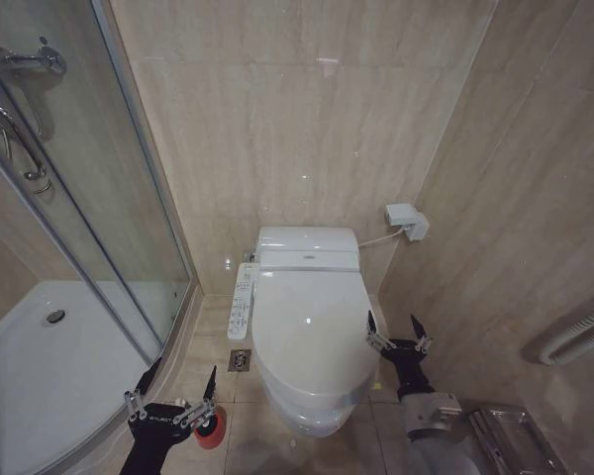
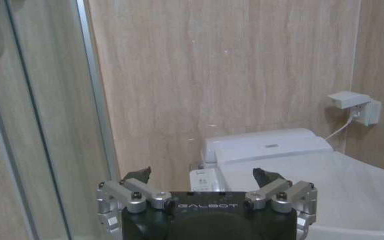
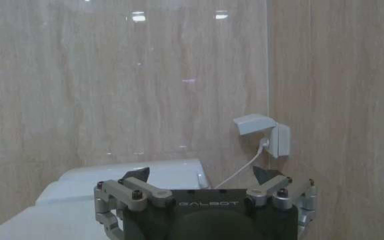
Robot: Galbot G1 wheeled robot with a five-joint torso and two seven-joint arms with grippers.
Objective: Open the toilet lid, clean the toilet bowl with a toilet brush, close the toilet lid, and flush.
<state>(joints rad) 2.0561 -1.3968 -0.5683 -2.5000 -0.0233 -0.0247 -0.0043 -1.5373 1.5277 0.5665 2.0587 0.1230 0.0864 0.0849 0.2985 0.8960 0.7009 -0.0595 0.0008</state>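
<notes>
While the large glossy white plastic oval toilet lid (image 1: 312, 332) lies shut over the white ceramic toilet bowl (image 1: 312, 421) in the lower centre of the head view, we hold both arms low on either side of it. Our left gripper (image 1: 175, 393) hovers at the lower left with fingers spread and empty, above a small red cup holder (image 1: 211, 429) on the floor; we cannot make out the brush handle there. Our right gripper (image 1: 396, 331) sits just beside the lid's right edge, fingers also spread, holding nothing. We judge the lid light and stiff but slick, hinged at the rear by the white tank unit (image 1: 308, 247), so the front or side rim is the place to lift. Its surface is smooth, unmarked and reflective. No strap loop is visible to us.
</notes>
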